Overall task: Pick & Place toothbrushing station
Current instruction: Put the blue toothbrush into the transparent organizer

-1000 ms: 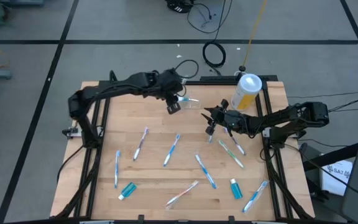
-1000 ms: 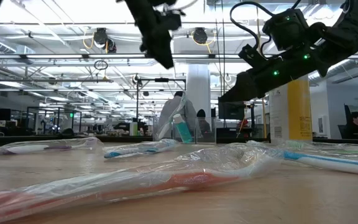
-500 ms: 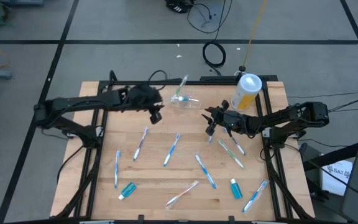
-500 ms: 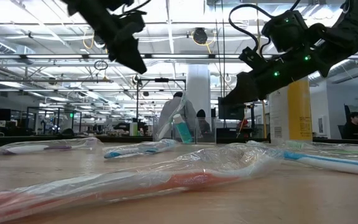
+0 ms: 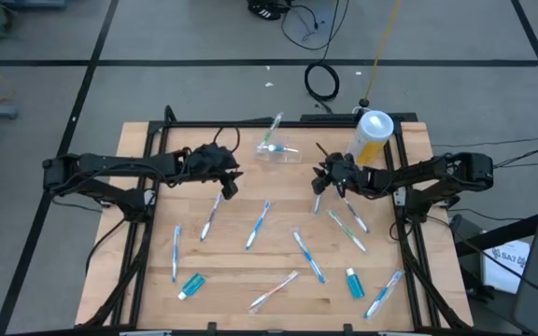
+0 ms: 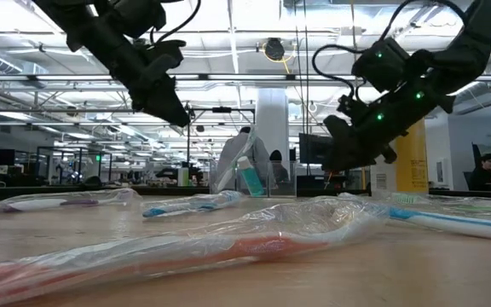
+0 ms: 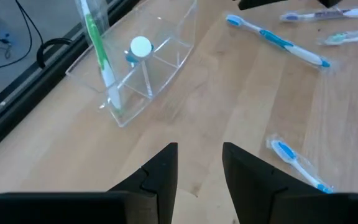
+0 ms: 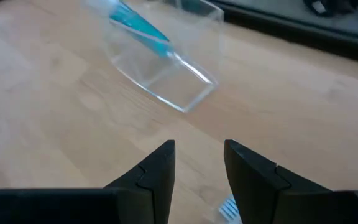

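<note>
The clear plastic holder [image 5: 280,153] stands on the wooden table near its far edge. A green toothbrush [image 7: 98,56] and a white-capped tube [image 7: 140,48] stand in it. It also shows in the right wrist view [image 8: 166,71] and the low view [image 6: 245,175]. My left gripper [image 5: 227,185] is open and empty above the table, left of and nearer than the holder. My right gripper [image 5: 318,187] is open and empty, right of and nearer than the holder. Both grippers point toward it.
A yellow canister with a white lid [image 5: 372,136] stands at the far right. Several wrapped toothbrushes [image 5: 258,224] and two teal tubes [image 5: 191,285] [image 5: 354,283] lie across the middle and near part of the table. A black frame [image 5: 250,122] edges the table.
My left gripper has drawn away from the holder, toward the table's left and near edges, and has come lower. My right gripper has come lower, shifted a little to the right and tipped its fingers further down. The holder has stayed in place.
</note>
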